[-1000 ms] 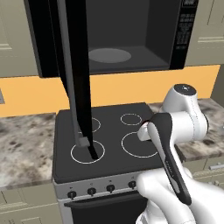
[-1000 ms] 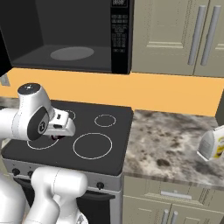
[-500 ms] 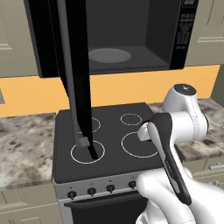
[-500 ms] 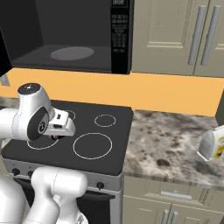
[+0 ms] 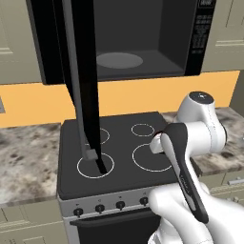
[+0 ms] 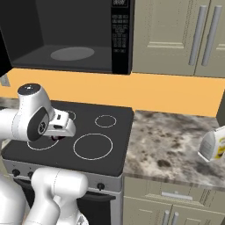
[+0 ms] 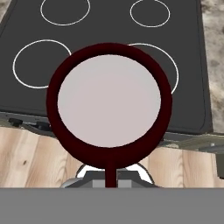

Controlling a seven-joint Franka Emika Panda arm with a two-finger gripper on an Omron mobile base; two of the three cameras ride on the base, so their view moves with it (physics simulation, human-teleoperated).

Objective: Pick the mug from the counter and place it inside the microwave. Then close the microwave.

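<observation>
The dark red mug (image 7: 109, 98) with its pale inside looms close in the hand view, hanging over the front right part of the black stovetop. My gripper (image 7: 109, 176) is shut on its handle at the bottom; the fingertips show on either side of it. From the right base view the gripper (image 6: 58, 132) hovers low over the stove's front left ring, with a sliver of the red mug (image 6: 55, 138) under it. The microwave (image 5: 143, 43) stands above the stove, its tall door (image 5: 82, 86) swung open and its grey turntable (image 5: 119, 60) bare. The speckled counter (image 6: 176, 145) flanks the stove.
The black stovetop (image 5: 119, 147) with white rings lies under the arm; knobs line its front. The open door hangs over the stove's left rings. A white and yellow container (image 6: 213, 146) stands at the counter's right. Beige cabinets (image 6: 184, 35) sit right of the microwave.
</observation>
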